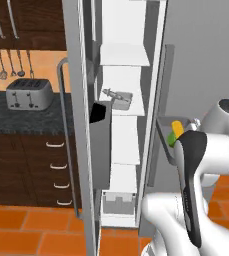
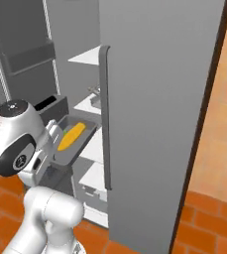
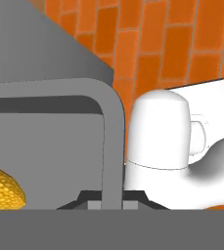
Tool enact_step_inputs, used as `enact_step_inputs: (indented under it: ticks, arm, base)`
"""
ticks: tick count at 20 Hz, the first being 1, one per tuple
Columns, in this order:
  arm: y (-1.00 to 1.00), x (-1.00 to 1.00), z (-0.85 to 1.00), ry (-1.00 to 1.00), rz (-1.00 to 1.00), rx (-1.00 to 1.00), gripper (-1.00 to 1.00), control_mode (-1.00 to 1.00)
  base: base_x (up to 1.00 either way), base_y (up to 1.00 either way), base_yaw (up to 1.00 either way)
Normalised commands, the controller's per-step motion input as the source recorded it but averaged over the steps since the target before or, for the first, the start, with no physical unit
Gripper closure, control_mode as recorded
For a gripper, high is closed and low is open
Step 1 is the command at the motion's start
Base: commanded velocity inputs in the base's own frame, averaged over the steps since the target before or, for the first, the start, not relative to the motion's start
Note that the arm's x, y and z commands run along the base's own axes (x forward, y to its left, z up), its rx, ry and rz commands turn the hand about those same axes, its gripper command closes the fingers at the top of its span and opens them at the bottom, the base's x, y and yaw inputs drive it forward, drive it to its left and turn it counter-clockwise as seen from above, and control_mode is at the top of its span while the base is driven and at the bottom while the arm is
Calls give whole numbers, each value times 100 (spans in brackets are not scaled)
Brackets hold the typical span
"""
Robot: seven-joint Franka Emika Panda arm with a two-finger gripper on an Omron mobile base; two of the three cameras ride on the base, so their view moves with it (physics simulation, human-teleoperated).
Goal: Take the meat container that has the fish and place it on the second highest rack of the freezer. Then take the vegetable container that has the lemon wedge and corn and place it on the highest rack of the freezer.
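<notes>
First half looks done: small grey rectangular metal pan with slim silvery fish across rim sits on second-highest white shelf of tall grey freezer. Second half under way: long grey tray holding yellow corn cob and green wedge carried outside open freezer, below top shelf. Gripper clamped tight on tray rim. Left: lift, set on top shelf.

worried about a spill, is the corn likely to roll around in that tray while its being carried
Probably somewhat. The corn looks round and long and lies loose in the tray, which sits tilted in the right base view, so it could slide or roll toward the low end. The raised walls should likely keep it in.
</notes>
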Motion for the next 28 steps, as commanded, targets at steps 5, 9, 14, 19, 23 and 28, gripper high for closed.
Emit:
enact_step_inputs:
  ticks: [5, 9, 14, 19, 23, 28]
  arm:
    - [0, 0, 0, 0, 0, 0, 100, 100]
    - [0, 0, 0, 0, 0, 0, 100, 100]
    - [0, 0, 0, 0, 0, 0, 100, 100]
    - [0, 0, 0, 0, 0, 0, 100, 100]
    - [0, 0, 0, 0, 0, 0, 100, 100]
    - [0, 0, 0, 0, 0, 0, 100, 100]
  base:
    - [39, -30, 45]
    - [57, 0, 23]
    - [52, 0, 2]
    - [52, 21, 0]
    - [49, 25, -1]
    - [45, 16, -1]
